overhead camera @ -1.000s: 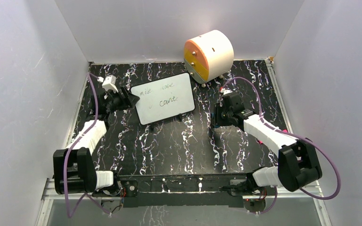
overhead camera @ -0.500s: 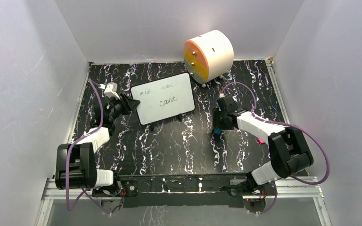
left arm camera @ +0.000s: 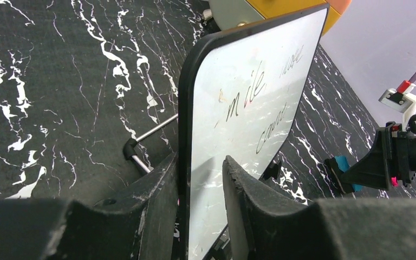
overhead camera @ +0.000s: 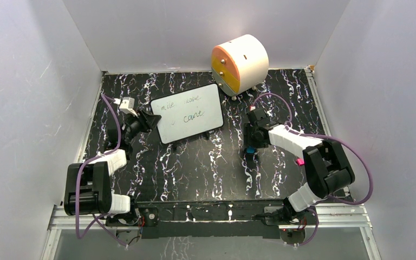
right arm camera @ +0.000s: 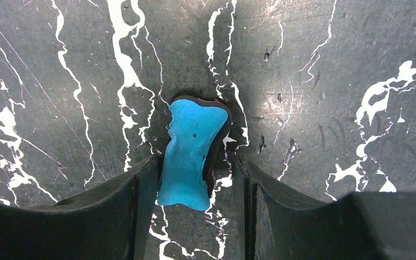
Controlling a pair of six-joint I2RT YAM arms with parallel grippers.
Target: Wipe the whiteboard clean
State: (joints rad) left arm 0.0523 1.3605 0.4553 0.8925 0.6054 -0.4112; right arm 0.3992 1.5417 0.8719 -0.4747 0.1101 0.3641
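Note:
The whiteboard point(overhead camera: 189, 112) stands tilted on its feet at the back middle, with dark handwriting on it. My left gripper point(overhead camera: 150, 120) is at its left edge. In the left wrist view the jaws point(left arm camera: 201, 179) are closing on the board point(left arm camera: 249, 108), one finger behind the black frame and one on the white face. A small blue eraser point(right arm camera: 189, 157) lies on the table between my right gripper's point(right arm camera: 197, 184) fingers. The jaws are open; the left finger touches the eraser and the right finger stands clear. In the top view this gripper point(overhead camera: 249, 147) points down, right of the board.
A round cream-and-orange drawer unit point(overhead camera: 240, 63) stands at the back, just behind the board's right corner. A small pink item point(overhead camera: 299, 161) lies on the black marbled table point(overhead camera: 206, 168) by the right arm. White walls close the left, back and right sides.
The right arm has folded in and its gripper has settled lower over the eraser. The left arm's elbow has moved only a little while its gripper stayed at the board's edge. The board has not moved.

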